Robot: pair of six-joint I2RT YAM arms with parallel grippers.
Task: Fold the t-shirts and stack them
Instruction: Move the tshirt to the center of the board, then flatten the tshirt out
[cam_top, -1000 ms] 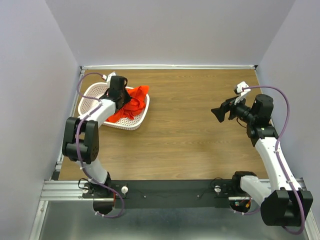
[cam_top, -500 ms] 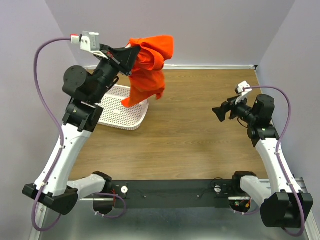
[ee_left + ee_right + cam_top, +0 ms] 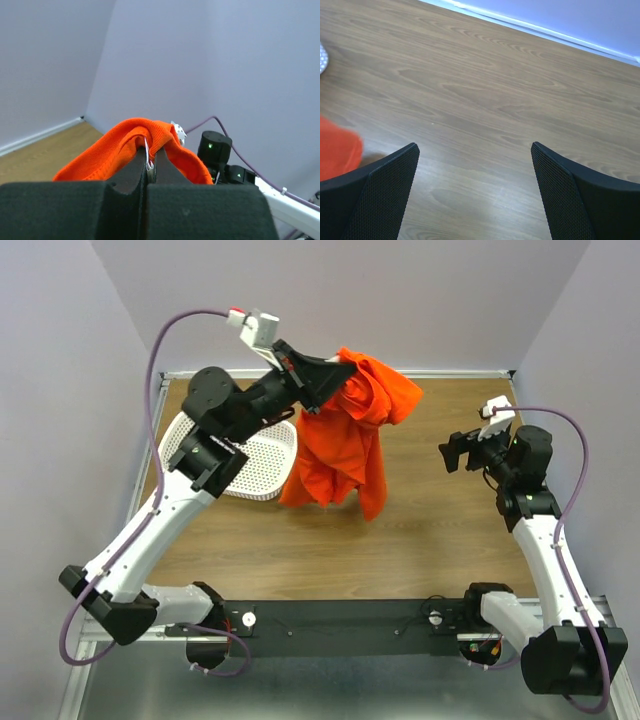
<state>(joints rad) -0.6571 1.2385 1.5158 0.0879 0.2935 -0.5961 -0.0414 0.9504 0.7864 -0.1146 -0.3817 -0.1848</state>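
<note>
My left gripper is shut on the orange-red t-shirt and holds it high above the middle of the table. The shirt hangs bunched, its lower end close to the wood. In the left wrist view the fabric is pinched between my closed fingers with a white label in the seam. My right gripper is open and empty at the right, above the table and apart from the shirt. An edge of the shirt shows at the left of the right wrist view, left of the right gripper.
The white mesh basket stands at the back left of the wooden table, with nothing showing in it. Purple walls close the table at the back and both sides.
My left arm lifted the shirt out of the basket and carried it right, over the table's middle. The right gripper turned slightly and stayed open.
</note>
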